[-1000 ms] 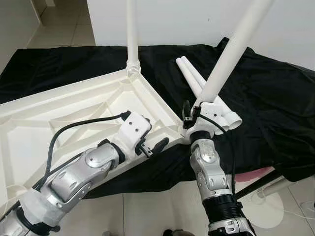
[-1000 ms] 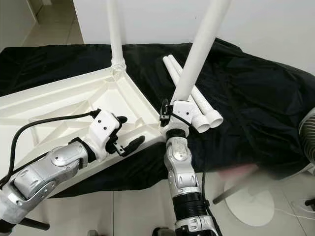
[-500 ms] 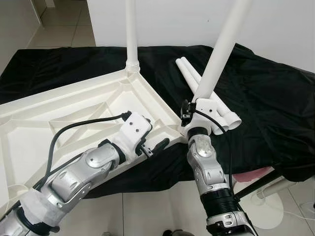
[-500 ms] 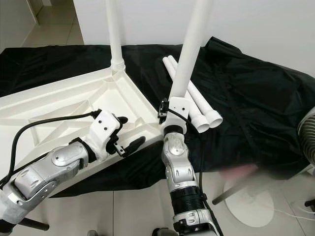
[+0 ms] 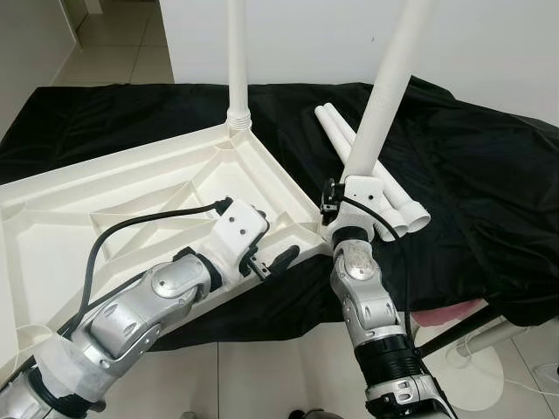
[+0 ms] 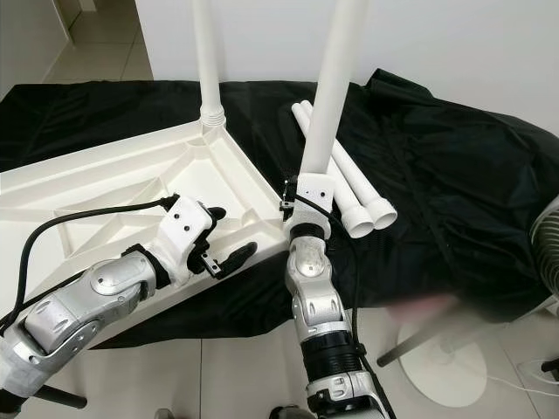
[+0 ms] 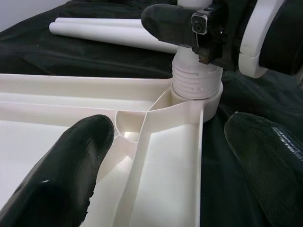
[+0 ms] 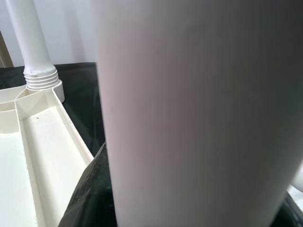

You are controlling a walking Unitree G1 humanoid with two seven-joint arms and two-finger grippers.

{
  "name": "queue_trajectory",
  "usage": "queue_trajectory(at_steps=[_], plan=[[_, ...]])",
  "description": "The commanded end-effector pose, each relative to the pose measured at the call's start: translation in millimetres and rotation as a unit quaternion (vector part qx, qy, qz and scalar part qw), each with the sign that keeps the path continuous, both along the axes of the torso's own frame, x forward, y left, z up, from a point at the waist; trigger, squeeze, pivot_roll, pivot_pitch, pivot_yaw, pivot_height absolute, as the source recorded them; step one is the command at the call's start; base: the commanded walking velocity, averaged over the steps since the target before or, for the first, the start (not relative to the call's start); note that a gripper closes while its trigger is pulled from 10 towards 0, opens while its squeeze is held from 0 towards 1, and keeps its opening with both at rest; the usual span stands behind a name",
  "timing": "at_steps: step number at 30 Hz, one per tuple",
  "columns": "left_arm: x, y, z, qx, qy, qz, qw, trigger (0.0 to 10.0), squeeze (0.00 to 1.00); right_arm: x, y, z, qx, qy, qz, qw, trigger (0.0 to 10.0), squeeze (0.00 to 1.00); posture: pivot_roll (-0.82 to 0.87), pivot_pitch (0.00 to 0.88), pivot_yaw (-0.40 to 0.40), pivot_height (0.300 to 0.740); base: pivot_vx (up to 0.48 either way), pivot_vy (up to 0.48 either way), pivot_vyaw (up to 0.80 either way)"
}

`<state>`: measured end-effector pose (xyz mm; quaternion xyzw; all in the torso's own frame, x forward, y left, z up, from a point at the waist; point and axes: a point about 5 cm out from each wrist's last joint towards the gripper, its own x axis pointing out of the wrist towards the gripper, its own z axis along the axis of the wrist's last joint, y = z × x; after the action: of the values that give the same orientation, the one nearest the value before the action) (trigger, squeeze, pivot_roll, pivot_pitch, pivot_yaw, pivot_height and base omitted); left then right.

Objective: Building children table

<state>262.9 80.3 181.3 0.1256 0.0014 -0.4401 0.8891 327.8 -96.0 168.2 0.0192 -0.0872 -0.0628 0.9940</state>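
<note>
Left eye view: one tabletop (image 5: 131,188), four white legs (image 5: 384,96), two grippers (image 5: 345,194).

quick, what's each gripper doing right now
left gripper: open, fingers either side of the tabletop corner rim.
right gripper: shut on the table leg.

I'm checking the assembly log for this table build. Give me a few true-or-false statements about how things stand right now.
1. The right gripper holds a white leg at the tabletop's near corner. True.
2. No leg is fitted yet. False: one leg stands in the far corner socket.
3. Two spare legs lie on the black cloth. True.
4. The left gripper clamps a leg. False: it is open at the tabletop's edge.
</note>
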Motion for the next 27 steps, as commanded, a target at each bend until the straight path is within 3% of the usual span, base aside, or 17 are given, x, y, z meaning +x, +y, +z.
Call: queue_trajectory(at_steps=[1,10,20,21,26,27], plan=[[-12.8,-7.8,0,0.016,0.022,-0.152,0.988,10.0,0.00,-3.1,-5.4,-23,-0.010,0.053,-0.012,0.998,10.0,0.00,-0.02,0.089,-0.052,0.740,0.000,0.000,0.00],[-1.0,-2.8,9,0.014,-0.001,-0.134,0.991,10.0,0.00,-5.2,-15.2,25,-0.034,-0.037,-0.024,0.998,10.0,0.00,-0.03,0.074,-0.050,0.740,0.000,0.000,0.00],[13.4,3.7,21,-0.007,-0.010,-0.112,0.994,10.0,0.00,-4.3,-23.0,41,-0.031,-0.053,-0.017,0.998,10.0,0.00,-0.04,0.062,-0.048,0.740,0.000,0.000,0.00],[16.8,4.8,23,-0.015,-0.010,-0.108,0.994,10.0,1.00,-3.9,-25.2,43,-0.032,-0.053,-0.011,0.998,10.0,0.00,-0.04,0.062,-0.048,0.740,0.000,0.000,0.00],[30.4,2.8,45,-0.066,-0.021,-0.086,0.994,10.0,1.00,3.0,-44.2,49,-0.044,-0.054,0.024,0.997,10.0,0.00,-0.04,0.063,-0.051,0.740,0.000,0.000,0.00],[33.9,0.0,57,-0.094,-0.019,-0.086,0.992,10.0,0.84,6.3,-52.5,52,-0.046,-0.053,0.039,0.997,10.0,0.00,-0.04,0.066,-0.052,0.740,0.000,0.000,0.00]])
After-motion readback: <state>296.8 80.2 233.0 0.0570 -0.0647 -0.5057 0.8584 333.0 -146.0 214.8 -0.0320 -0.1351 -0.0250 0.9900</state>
